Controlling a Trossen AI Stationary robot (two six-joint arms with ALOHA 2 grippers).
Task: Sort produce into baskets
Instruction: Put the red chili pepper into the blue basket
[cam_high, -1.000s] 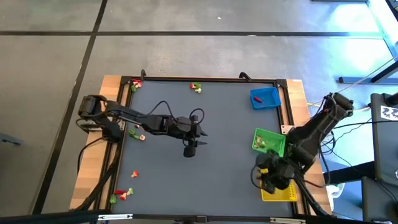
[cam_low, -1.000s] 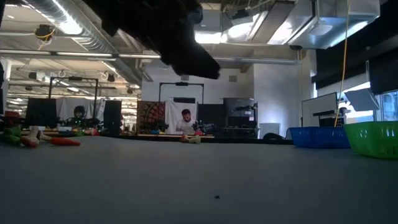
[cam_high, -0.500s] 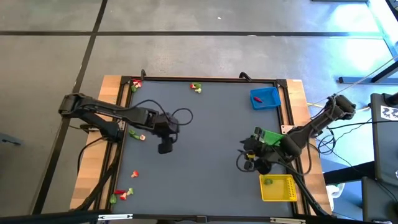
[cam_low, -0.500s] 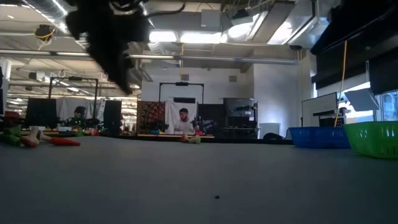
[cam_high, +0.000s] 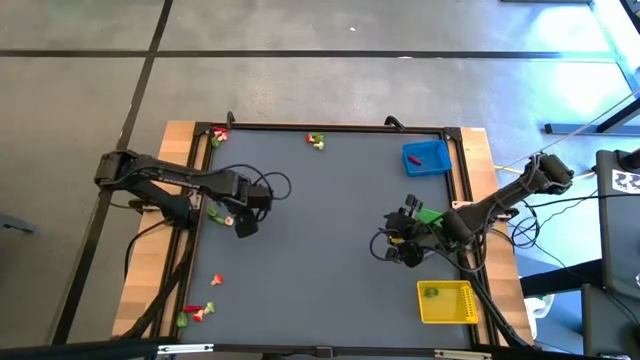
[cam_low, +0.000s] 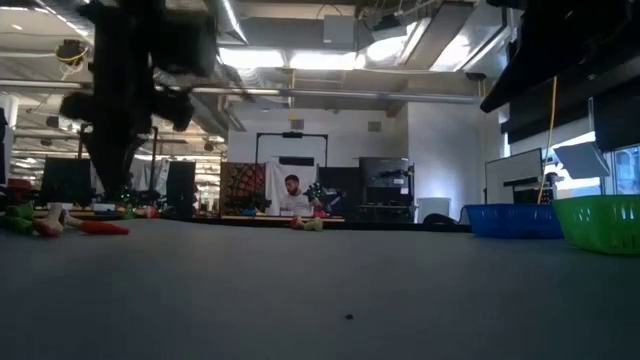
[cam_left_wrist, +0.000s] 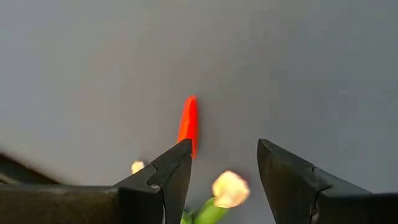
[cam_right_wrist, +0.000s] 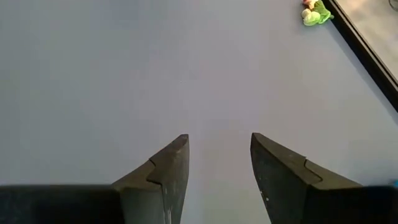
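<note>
Left end effector (cam_left_wrist: 222, 163), spread above a red piece (cam_left_wrist: 188, 124) near the surface's left edge, should centre before pinching; right end effector (cam_right_wrist: 219, 155) spread, empty.

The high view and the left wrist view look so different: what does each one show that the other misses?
Only the high view shows the blue basket, the green basket, the yellow basket, and the right gripper beside the green one. Only the left wrist view shows the left gripper open, empty, above a whitish-tipped green piece. Both show the grey table.
</note>
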